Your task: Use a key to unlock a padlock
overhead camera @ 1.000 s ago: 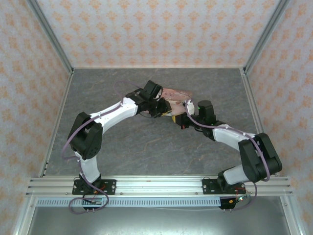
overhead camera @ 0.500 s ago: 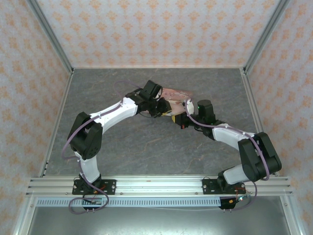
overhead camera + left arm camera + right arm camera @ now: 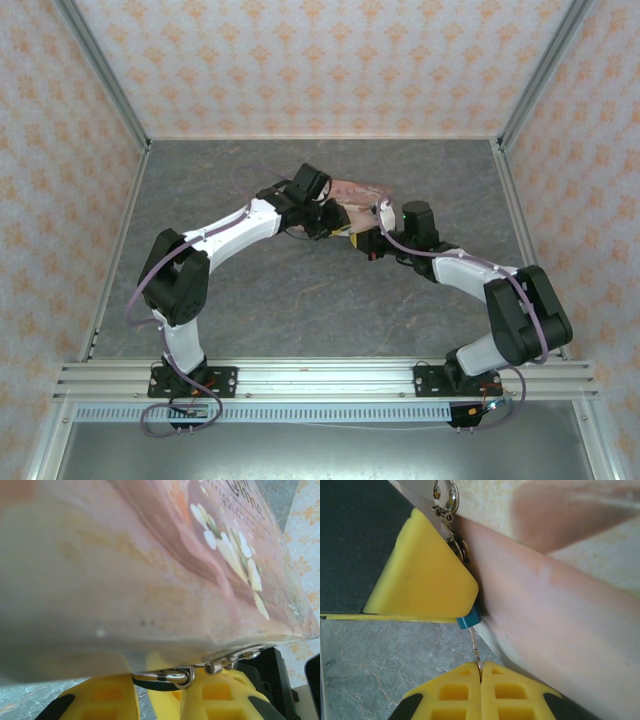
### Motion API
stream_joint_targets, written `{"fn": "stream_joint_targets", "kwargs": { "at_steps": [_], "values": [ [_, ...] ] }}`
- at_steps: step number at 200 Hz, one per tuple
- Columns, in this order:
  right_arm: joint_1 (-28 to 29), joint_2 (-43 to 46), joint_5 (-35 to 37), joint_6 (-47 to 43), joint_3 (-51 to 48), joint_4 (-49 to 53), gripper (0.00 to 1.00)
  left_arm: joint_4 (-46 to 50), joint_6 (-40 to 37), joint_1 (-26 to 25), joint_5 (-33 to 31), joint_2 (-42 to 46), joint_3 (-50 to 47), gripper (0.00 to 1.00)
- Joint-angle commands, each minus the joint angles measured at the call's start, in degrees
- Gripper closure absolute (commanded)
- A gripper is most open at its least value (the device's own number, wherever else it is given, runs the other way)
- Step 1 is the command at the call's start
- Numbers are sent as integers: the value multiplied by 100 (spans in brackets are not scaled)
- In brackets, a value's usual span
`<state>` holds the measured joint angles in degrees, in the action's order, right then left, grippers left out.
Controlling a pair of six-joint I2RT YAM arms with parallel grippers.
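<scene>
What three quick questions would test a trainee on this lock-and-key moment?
1. True or false: the right fingers are shut on the key.
2. What colour is the padlock? A red, B teal, C black.
3. Fill in: the padlock sits right beside the pink ____.

Key: 1 true; 2 B; 3 box.
</scene>
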<state>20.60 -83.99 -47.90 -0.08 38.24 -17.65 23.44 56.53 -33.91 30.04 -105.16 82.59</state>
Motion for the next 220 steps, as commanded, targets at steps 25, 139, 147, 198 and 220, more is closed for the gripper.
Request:
{"fn": "stream_joint_targets", "kwargs": {
  "at_steps": [25,139,147,198,220],
  "values": [
    [52,-39,-37,-107,276,-351,100,-182,-150,7,247,61,126,85],
    [42,-140,-478,-72,541,-630,100,-66,-409,14,547,4,324,85],
    [25,-182,-516,-66,574,-634,100,-76,-430,10,549,22,311,85],
    [-111,-390,-869,60,780,-711,100,-50,-517,16,551,22,283,85],
    [-198,-386,-955,58,809,-714,100,-55,-570,24,538,31,263,85]
  ]
}}
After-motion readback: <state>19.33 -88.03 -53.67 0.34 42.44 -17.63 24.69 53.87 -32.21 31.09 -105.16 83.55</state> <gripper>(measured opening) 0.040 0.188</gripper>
